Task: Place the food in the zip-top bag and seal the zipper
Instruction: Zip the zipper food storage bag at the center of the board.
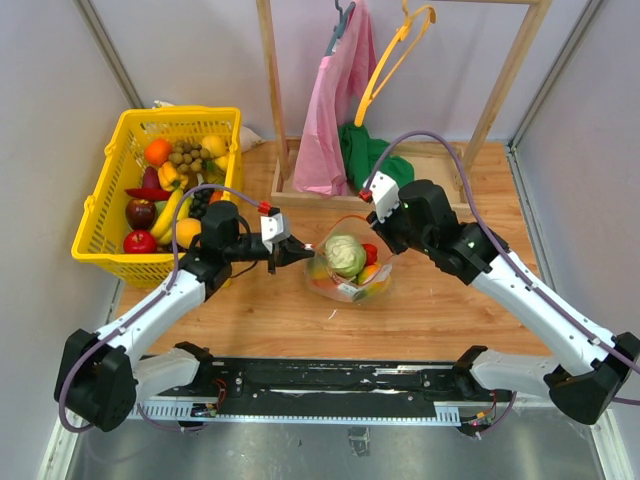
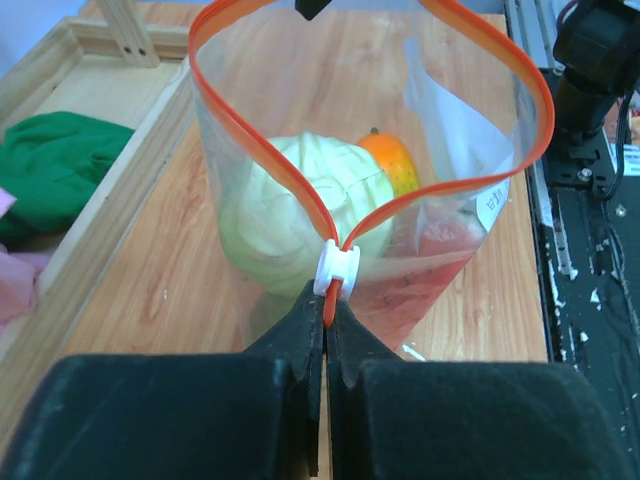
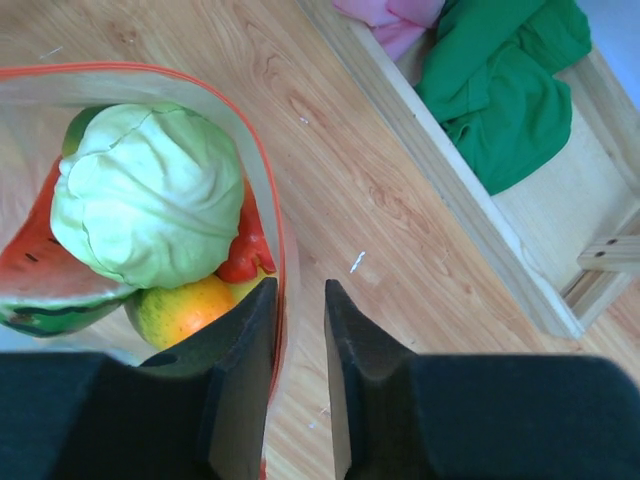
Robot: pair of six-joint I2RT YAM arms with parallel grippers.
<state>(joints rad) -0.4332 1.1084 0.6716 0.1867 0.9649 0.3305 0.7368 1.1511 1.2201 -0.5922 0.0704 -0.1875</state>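
Clear zip-top bag [image 2: 455, 130], mouth looped open, food [image 3: 150, 190] inside.
Its orange zipper [image 2: 297, 185] is pinched by the left gripper [image 2: 327, 305]; the jaws of the right gripper [image 3: 300, 310] are seen parted, empty.

Zip-top bag [image 2: 460, 150]: clear crinkly plastic, standing upright on the wooden table [image 1: 250, 310], mouth gaping in a wide loop.
Zipper [image 2: 540, 105]: red-orange strip, running unsealed around the mouth; both sides are meeting at a white slider [image 2: 335, 268], and the left gripper [image 2: 327, 300] is pinching the end just below it.
Food [image 1: 347, 258]: toy pieces sitting inside the bag.
Cabbage [image 3: 150, 195]: pale green, resting on top.
Orange-yellow fruit [image 3: 185, 310]: lying beneath the cabbage.
Red piece [image 3: 245, 250]: pressing against the bag wall.
Watermelon slice [image 3: 30, 285]: lying beside the cabbage.
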